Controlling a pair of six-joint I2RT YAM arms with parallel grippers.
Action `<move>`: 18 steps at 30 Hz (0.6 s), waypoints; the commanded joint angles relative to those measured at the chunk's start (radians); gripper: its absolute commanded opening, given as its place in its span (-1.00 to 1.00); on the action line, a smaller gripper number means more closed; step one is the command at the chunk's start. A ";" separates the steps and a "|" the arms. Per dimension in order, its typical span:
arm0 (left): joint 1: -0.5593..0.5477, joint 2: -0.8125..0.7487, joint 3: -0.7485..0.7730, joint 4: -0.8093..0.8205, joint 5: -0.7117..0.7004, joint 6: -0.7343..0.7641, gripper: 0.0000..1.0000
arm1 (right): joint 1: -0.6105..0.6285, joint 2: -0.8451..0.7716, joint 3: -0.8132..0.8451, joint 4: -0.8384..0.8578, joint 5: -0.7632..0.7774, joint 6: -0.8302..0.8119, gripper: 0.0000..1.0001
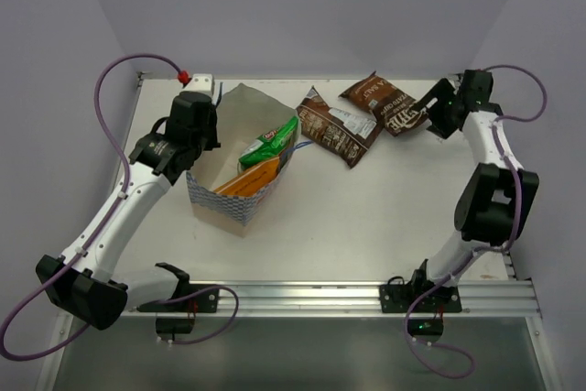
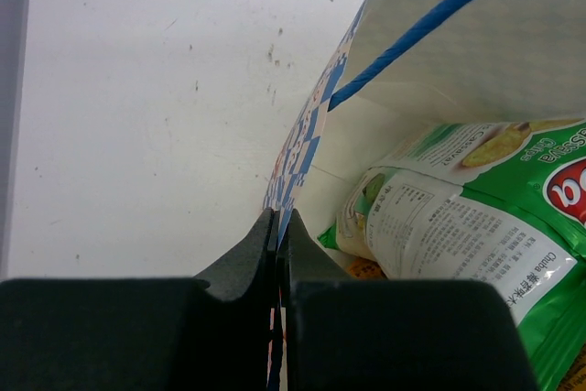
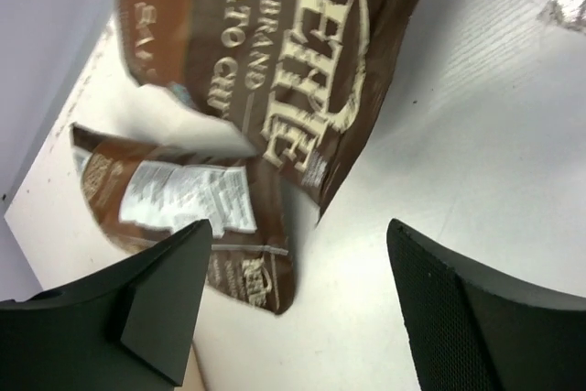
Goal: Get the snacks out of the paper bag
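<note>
The paper bag point(image 1: 240, 109) stands open at the left of the table. A green-and-white snack packet point(image 1: 270, 142) and an orange one point(image 1: 249, 180) lie inside it. My left gripper point(image 1: 195, 141) is shut on the bag's left wall point(image 2: 302, 148), its fingertips point(image 2: 277, 217) pinching the checked edge, with the green packet point(image 2: 467, 226) just inside. Two dark brown snack packets point(image 1: 337, 127) point(image 1: 385, 103) lie on the table at the back. My right gripper point(image 1: 430, 109) hovers open point(image 3: 295, 226) at the right edge of the brown Kettle packet point(image 3: 302, 61), with nothing between its fingers.
A blue cord handle point(image 2: 430, 20) crosses the bag's mouth. Purple-grey walls close in the table at the back and sides. A metal rail point(image 1: 366, 295) holding the arm bases runs along the near edge.
</note>
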 commanded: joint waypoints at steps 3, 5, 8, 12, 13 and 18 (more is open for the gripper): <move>0.005 -0.032 0.029 0.070 0.025 0.078 -1.00 | 0.081 -0.308 0.057 -0.196 0.140 -0.122 0.68; 0.005 -0.035 0.028 0.079 0.038 0.105 -1.00 | 0.127 -0.409 0.066 -0.216 0.115 -0.140 0.70; 0.005 -0.038 0.037 0.087 0.060 0.122 -1.00 | 0.275 -0.493 0.107 -0.253 0.098 -0.168 0.72; 0.005 -0.046 0.060 0.096 0.100 0.136 -1.00 | 0.533 -0.528 0.207 -0.290 0.051 -0.182 0.72; 0.006 -0.047 0.066 0.099 0.112 0.141 -1.00 | 0.568 -0.529 0.216 -0.284 0.029 -0.183 0.72; 0.003 -0.049 0.083 0.115 0.181 0.188 -1.00 | 0.804 -0.485 0.302 -0.265 -0.020 -0.290 0.71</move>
